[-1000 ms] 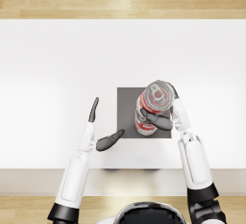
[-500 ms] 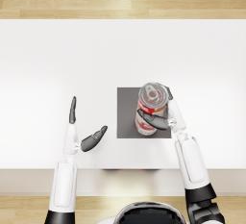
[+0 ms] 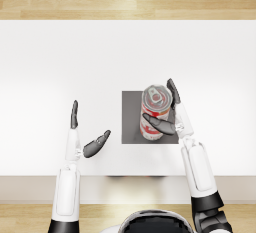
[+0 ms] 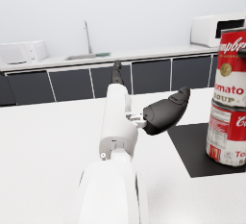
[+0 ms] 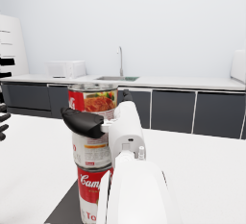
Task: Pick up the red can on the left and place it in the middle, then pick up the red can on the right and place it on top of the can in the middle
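Note:
Two red soup cans stand stacked on the dark grey mat (image 3: 131, 119) in the middle of the white table. The upper can (image 3: 155, 98) sits on the lower can (image 3: 148, 133), slightly offset in the left wrist view, upper can (image 4: 234, 69) over lower can (image 4: 228, 131). My right hand (image 3: 174, 118) is opening to let go of the upper can (image 5: 96, 148), thumb across its front and fingers (image 3: 173, 92) straight along its right side. My left hand (image 3: 82, 139) is open to the left of the mat, holding nothing, with its thumb apart and its fingers together (image 4: 163, 112).
The white table (image 3: 60, 57) stretches wide on both sides, with its front edge just below my hands. Beyond it, the wrist views show a dark counter with a sink (image 5: 117, 78) and a microwave (image 4: 21, 52), far from the work.
My left hand has drawn away leftward from the mat. My right hand has shifted the upper can slightly left, more squarely over the lower can.

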